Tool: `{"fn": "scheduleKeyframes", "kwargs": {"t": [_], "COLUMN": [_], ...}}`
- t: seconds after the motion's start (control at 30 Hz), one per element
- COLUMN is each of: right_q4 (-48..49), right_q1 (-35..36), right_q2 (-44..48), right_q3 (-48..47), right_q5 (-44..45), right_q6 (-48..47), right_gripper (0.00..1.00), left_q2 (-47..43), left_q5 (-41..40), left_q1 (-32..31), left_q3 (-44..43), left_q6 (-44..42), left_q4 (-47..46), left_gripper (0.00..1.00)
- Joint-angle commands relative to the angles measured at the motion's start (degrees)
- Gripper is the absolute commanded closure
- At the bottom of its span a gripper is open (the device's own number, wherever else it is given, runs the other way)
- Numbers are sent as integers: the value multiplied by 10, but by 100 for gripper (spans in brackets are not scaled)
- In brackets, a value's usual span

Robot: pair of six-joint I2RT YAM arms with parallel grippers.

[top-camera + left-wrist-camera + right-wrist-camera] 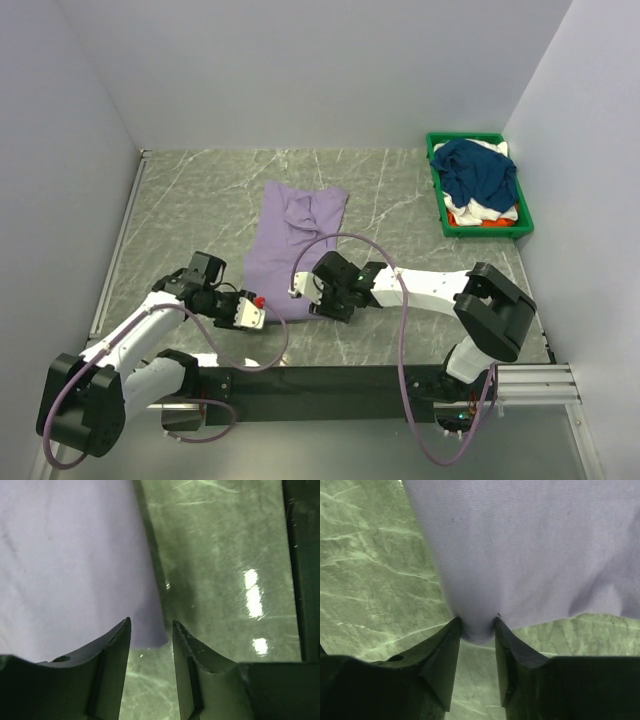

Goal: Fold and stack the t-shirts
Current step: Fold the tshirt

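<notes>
Okay, lavender shirt (298,235) lies flat in the middle of the table (190,210), folded into a long narrow strip running from the far side toward the arms, a few wrinkles at the far end. Both arms are at its near end.

Right gripper (298,290) is at the near right corner. In the right wrist view the lavender shirt (530,545) puckers into a small bunch that fills the gap at the right gripper (476,621), fingers still apart on both sides of it, so it is not yet clamped on the cloth.

Left gripper (264,308) sits low at the near left corner. In the left wrist view the lavender shirt (70,555) lies flat and its corner reaches into the gap at the left gripper (151,622). The fingers stand apart, table showing between them, a sliver of gap between cloth and one finger; nothing pinched there.

Navy shirt (480,172) is piled on top in the green bin (436,185) at the far right corner of the table, well apart from the arms. White garment (492,208) and orange garment (475,220) show under it at the near end of the bin.
</notes>
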State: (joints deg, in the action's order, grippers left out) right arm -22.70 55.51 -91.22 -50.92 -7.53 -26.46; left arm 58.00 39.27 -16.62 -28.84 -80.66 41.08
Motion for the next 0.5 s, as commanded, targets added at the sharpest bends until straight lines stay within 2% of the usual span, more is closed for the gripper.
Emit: {"fn": "scheduleKeyframes", "kwargs": {"t": [0.0, 0.1, 0.23, 0.33, 0.37, 0.43, 0.47], "right_q4": [-2, -3, -8, 1, 5, 4, 5], "right_q1": [8, 14, 14, 14, 14, 14, 14], "right_q2": [5, 15, 17, 12, 4, -11, -22], "right_q3": [6, 12, 13, 13, 10, 1, -3], "right_q5": [-5, -10, -15, -6, -1, 8, 12], "right_q6": [11, 14, 9, 9, 10, 11, 11], "right_gripper": [52, 46, 45, 44, 46, 54, 65], "left_q2": [11, 23, 37, 48, 51, 51, 49], "left_q5": [-17, -30, -39, -45, -45, -45, -46], "left_q1": [-22, -29, -32, -33, -33, -33, -33], "left_q3": [7, 10, 9, 7, 7, 6, 5], "left_q6": [44, 58, 65, 73, 74, 71, 68], "left_q4": [-26, -42, -53, -64, -65, -62, -61], "left_gripper": [56, 55, 55, 61, 64, 74, 78]}}
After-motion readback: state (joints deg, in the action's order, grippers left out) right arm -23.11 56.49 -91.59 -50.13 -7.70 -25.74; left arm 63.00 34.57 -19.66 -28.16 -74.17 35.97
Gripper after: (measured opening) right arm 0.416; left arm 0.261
